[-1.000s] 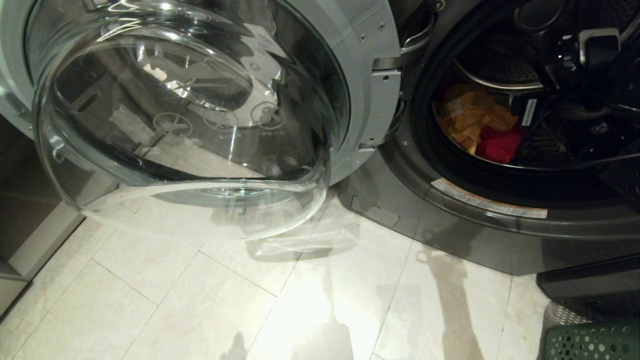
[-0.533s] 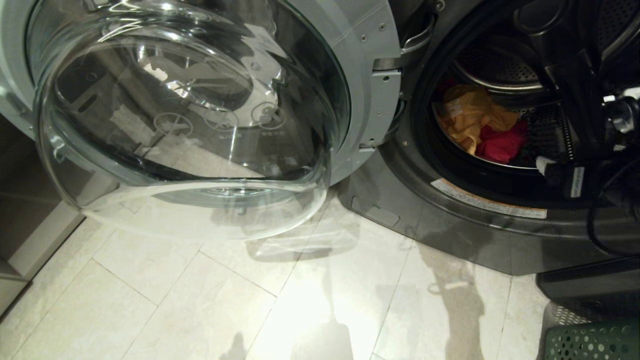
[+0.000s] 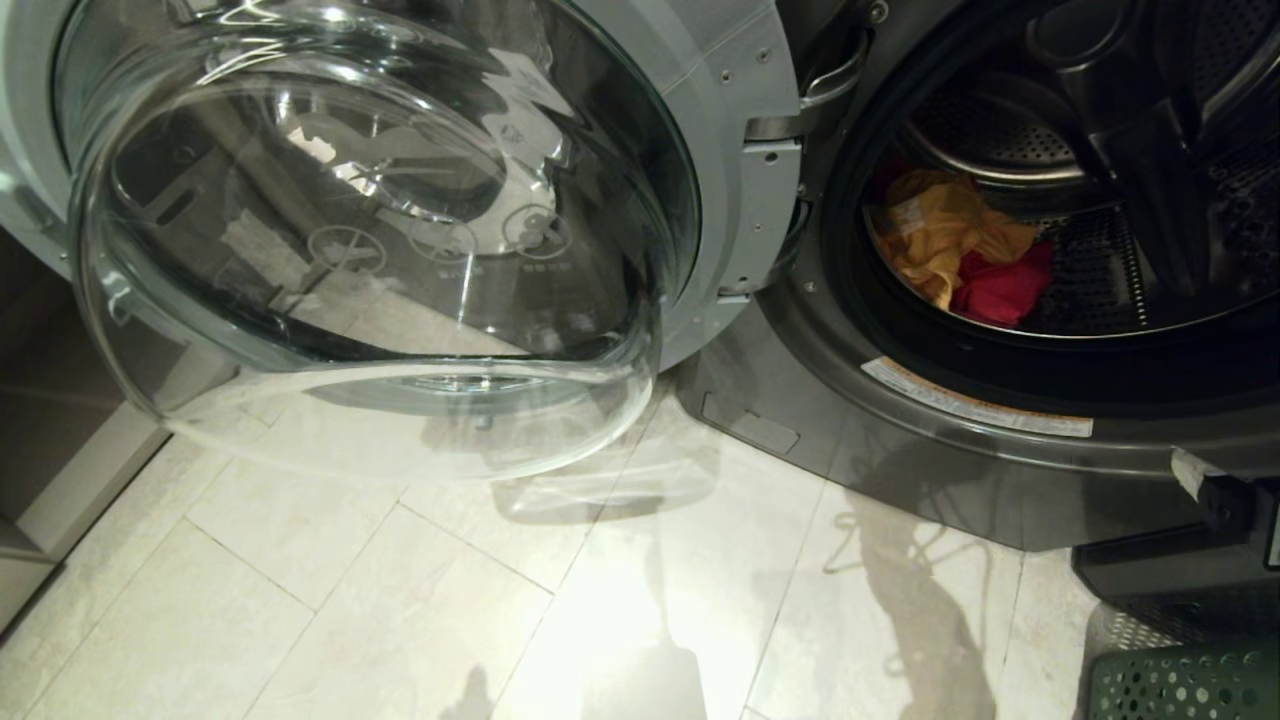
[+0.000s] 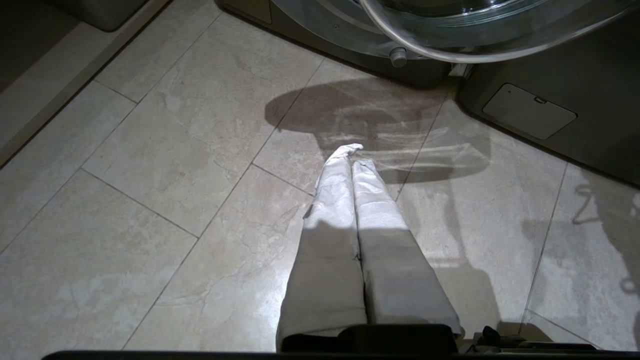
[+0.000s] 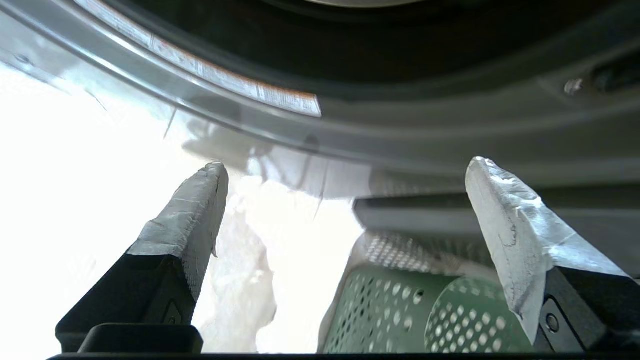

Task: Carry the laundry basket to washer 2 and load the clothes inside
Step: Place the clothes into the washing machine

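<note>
Two garments, yellow-orange point(image 3: 935, 235) and pink-red point(image 3: 1000, 288), lie in the washer drum point(image 3: 1090, 280), upper right. Right gripper point(image 5: 345, 200), spread empty, hangs above the green laundry basket point(image 5: 400, 315), lower right; grey garment unseen. Left gripper point(image 4: 352, 162) clenched, parked.

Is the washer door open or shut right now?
Open. The glass door is swung aside, exposing the drum with yellow and red clothes inside.
</note>
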Controlling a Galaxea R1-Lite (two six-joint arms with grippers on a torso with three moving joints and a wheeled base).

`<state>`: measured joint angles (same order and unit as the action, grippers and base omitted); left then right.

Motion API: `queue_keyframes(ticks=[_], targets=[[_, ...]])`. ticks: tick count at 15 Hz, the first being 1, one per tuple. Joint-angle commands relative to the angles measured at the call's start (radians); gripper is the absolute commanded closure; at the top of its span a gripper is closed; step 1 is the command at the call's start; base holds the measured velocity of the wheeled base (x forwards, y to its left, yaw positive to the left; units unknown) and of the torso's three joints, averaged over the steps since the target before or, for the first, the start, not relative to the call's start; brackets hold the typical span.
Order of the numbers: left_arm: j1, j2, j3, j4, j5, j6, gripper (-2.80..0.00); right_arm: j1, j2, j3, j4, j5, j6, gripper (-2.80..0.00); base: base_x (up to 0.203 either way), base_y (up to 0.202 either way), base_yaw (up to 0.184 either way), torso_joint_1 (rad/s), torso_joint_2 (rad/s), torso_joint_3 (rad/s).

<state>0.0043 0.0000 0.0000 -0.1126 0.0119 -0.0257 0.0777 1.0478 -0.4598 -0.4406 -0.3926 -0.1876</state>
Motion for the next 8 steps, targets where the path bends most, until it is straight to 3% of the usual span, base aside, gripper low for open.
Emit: queue_keyframes(ticks=[1,3,5,8], targets=[[0.000,0.000,0.040,-0.001,0.000,0.000,0.00,-0.035,-0.012,-0.001,0.008,0.073,0.009,-2.80,0.000,0.000,0.000,0.000,0.00,0.000],[0.000,0.000,0.040,-0.001,0.000,0.000,0.00,-0.077,0.000,-0.004,0.004,0.153,0.010,-2.80,0.000,0.000,0.000,0.000,0.00,0.000],[0.000,0.000,0.040,-0.001,0.000,0.000,0.00,-0.081,0.001,-0.019,0.003,0.156,0.015,-2.80,-0.003,-0.002,-0.076,0.000,0.00,0.005],[0.000,0.000,0.040,-0.001,0.000,0.000,0.00,-0.101,0.001,-0.013,0.004,0.161,0.017,-2.80,-0.001,0.008,-0.174,0.001,0.00,0.004]])
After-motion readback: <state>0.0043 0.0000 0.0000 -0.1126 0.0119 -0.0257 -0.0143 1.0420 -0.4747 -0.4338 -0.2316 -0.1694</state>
